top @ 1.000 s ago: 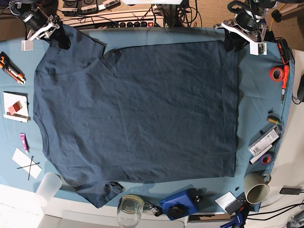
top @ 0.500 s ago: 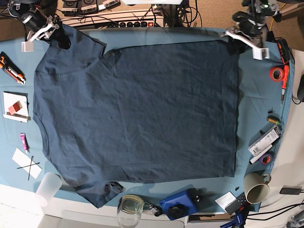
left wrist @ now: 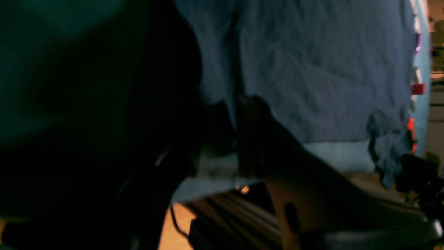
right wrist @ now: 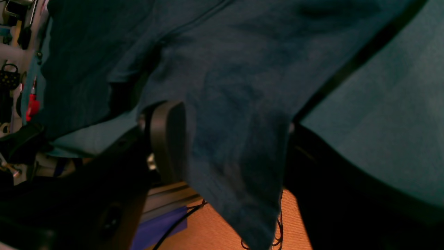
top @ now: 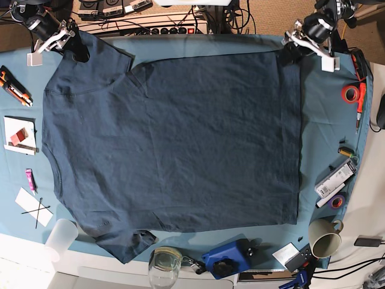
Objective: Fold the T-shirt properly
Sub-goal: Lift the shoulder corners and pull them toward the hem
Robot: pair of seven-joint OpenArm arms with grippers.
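Note:
The dark navy T-shirt (top: 174,138) lies spread flat on the teal tablecloth (top: 328,120), collar end to the left and hem to the right. My left gripper (top: 290,51) sits at the far hem corner. In the left wrist view its jaws (left wrist: 236,132) stand nearly together, and a crease of the shirt (left wrist: 312,69) runs into them. My right gripper (top: 77,48) is at the far sleeve. The right wrist view shows it (right wrist: 229,139) open wide, with the sleeve cloth (right wrist: 236,104) hanging between the fingers (right wrist: 166,139) over the table edge.
Clutter rings the shirt: an orange utility knife (top: 15,86) and cards at the left, a red tape roll (top: 351,93) and markers at the right. A mug (top: 325,238), a glass (top: 164,265), a plastic cup (top: 61,238) and a blue tool (top: 228,256) line the near edge.
The left arm has moved down a little, its gripper staying at the hem corner. The shirt and the right arm have barely moved.

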